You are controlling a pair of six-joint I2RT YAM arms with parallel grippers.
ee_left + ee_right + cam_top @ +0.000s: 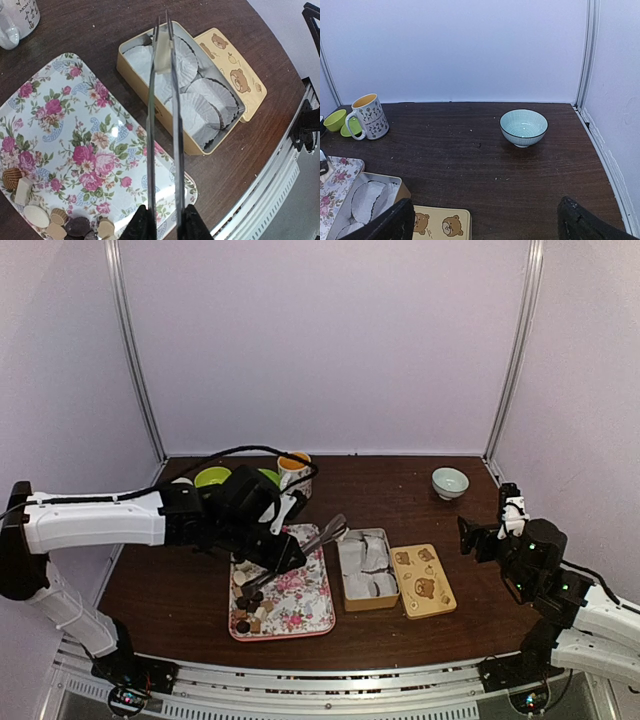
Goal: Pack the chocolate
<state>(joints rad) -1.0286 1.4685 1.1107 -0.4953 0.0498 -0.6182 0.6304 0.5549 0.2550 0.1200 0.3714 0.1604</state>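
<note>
Holding what, the left pincer [162, 226]?

It is clenched on the middle of the metal tongs [151, 125]. The tongs' tips pinch one pale piece [162, 52] of chocolate.

Which way do the tongs run?

Their long axis goes from the pincer, which is over the flowered tray [75, 125], out to the right and a little far. The tips end over the open tin [135, 75].

So where is the piece against the tin?

It sits above the white paper cup [182, 60] at the tin's far-left corner. I cannot tell whether it touches the paper. The tin lies just right of the tray, with its long side running near to far.

And the rest of the chocolate?

The other chocolates [55, 220] are bunched at the near-left corner of the tray, back behind the tips.

What about the right pincer [487, 222]?

It is released, with jaws wide and nothing between them. It is well apart at the right side of the bench [470, 145], beyond the bear-printed lid [235, 75]. The left arm is clearly nearer.

What is the next move, in your view?

Judging by that, lower straight down into the cup and ease the tongs apart.
</note>
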